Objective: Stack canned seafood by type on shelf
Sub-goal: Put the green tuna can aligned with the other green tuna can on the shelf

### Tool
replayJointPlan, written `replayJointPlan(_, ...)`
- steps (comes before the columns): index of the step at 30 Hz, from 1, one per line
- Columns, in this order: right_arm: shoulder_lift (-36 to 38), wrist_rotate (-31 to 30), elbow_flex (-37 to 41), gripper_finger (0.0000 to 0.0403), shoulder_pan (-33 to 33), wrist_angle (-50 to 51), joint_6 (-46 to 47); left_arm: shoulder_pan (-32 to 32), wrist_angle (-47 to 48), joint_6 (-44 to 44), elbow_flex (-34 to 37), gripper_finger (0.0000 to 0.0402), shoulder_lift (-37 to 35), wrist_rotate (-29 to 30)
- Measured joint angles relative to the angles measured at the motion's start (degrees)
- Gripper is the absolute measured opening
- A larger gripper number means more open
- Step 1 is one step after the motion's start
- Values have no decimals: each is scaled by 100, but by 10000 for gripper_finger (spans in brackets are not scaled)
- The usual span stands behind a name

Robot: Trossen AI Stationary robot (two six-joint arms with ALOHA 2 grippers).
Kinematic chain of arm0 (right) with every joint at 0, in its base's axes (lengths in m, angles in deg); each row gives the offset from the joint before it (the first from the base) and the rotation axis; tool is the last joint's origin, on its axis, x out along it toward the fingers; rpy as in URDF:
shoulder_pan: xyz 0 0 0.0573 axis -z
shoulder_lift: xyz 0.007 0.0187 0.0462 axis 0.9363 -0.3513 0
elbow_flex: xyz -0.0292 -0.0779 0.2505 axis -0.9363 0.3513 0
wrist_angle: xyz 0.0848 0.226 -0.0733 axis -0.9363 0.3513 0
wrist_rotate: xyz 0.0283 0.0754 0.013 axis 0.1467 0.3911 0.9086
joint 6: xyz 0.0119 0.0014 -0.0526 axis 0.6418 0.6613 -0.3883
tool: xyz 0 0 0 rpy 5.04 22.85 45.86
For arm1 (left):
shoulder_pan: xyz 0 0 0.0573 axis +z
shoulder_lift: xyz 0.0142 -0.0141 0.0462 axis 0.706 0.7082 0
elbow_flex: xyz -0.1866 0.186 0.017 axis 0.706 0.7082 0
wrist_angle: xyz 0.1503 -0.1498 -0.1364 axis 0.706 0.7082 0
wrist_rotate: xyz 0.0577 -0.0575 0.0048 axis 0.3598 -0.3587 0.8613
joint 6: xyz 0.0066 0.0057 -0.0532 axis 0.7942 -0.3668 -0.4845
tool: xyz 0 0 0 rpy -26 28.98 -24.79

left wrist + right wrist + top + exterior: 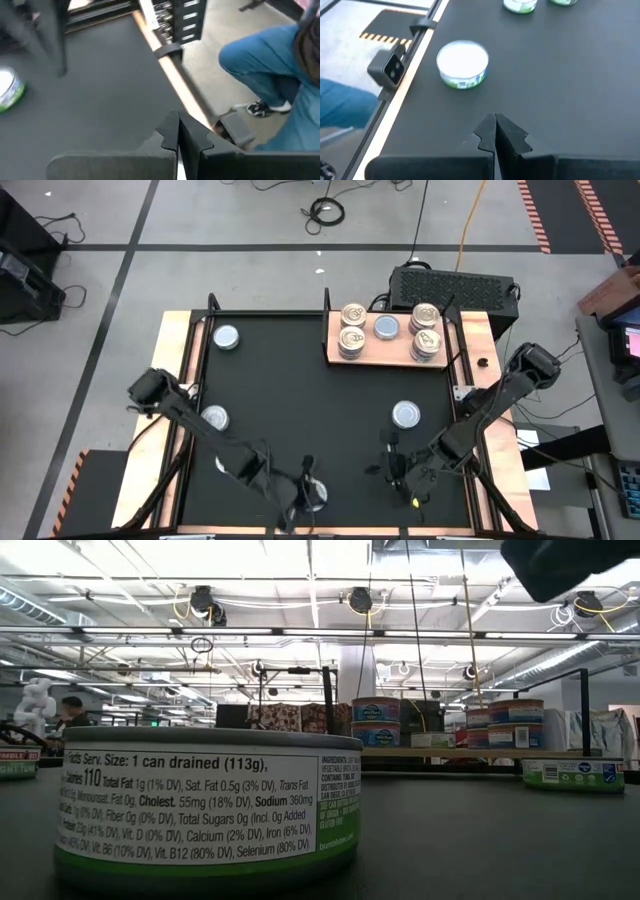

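Observation:
The shelf (pixel 390 352), a light wooden board, lies at the table's far right. On it stand gold-lidded tins (pixel 352 340) (pixel 426 343) with a blue-lidded tin (pixel 386 328) between them. Loose silvery-lidded tins rest flat on the black mat at the far left (pixel 226 337), left (pixel 213 418), right (pixel 406 415) and near the front edge (pixel 315 492) (pixel 462 64) (pixel 205 805). My left gripper (pixel 306 472) (pixel 177 132) hovers shut just beyond the front tin. To that tin's right my right gripper (pixel 385 460) (pixel 495 127) is shut and points at it, a short way off.
Wooden strips (pixel 180 380) and a dark rail (pixel 462 370) edge the mat. A black box (pixel 450 285) stands behind the shelf. A person in blue (pixel 270 75) is beside the table's front edge. The mat's middle (pixel 310 400) is bare.

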Motion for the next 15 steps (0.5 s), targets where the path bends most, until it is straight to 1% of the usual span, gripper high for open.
replayJointPlan(3, -109, -11, -2, 0, -97, -71, 78, -251, 658, 276, -760, 6, 450, 418)
replayJointPlan(6, -132, -135, -2, 0, -196, -110, 21, -388, 1763, 312, -1612, 6, 978, 746)
replayJointPlan(8, -132, -150, -4, 0, -218, -167, -68, -412, 2468, 280, -2146, 6, 1326, 787)
replayJointPlan(10, -126, -147, -4, 0, -219, -223, -226, -412, 3027, 272, -2506, 6, 1599, 773)
replayJointPlan(15, -117, -154, -4, 0, -217, -307, -382, -404, 3135, 269, -2803, 8, 1823, 633)
